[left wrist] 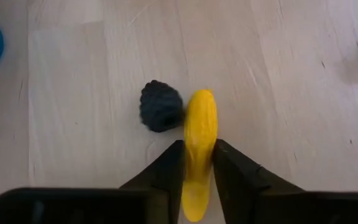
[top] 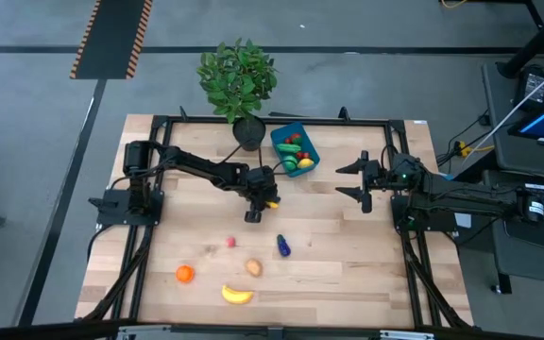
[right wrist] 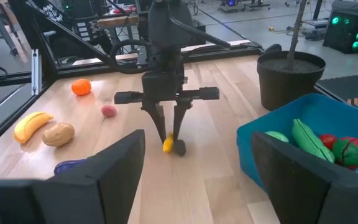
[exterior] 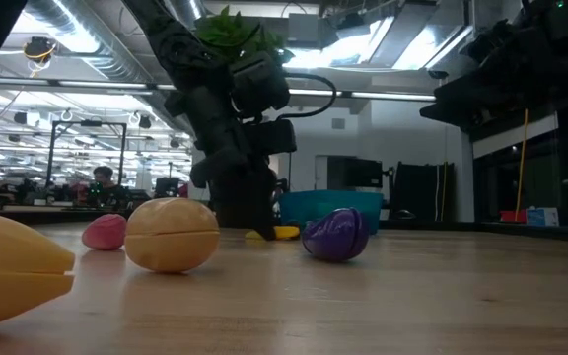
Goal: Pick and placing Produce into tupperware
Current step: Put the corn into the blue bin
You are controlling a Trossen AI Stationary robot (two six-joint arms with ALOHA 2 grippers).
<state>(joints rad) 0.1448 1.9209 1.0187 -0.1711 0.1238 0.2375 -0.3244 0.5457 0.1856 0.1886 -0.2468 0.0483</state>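
My left gripper (top: pixel 264 200) reaches down at the table's middle, shut on a long yellow produce piece (left wrist: pixel 200 124). A dark bumpy berry (left wrist: pixel 161 106) lies against that piece's side. The right wrist view shows the yellow piece (right wrist: pixel 167 145) and the berry (right wrist: pixel 179 147) on the wood under the left fingers. The blue tupperware (top: pixel 280 133) stands at the far middle with several produce pieces inside. My right gripper (top: pixel 360 179) waits open at the right, above the table. My left gripper pinches the yellow piece between its two fingers, one on each long side (left wrist: pixel 199 155), toward the end nearer the wrist. The fingers (left wrist: pixel 166 168) come from above, slanting down. The piece lies flat on the table, its other end sticking out past the fingertips.
Near the front left lie an orange (top: pixel 185 274), a banana (top: pixel 237 295), a tan potato (top: pixel 253 267), a pink piece (top: pixel 231 242) and a purple eggplant (top: pixel 282 246). A potted plant (top: pixel 239 85) stands beside the tupperware at the far edge.
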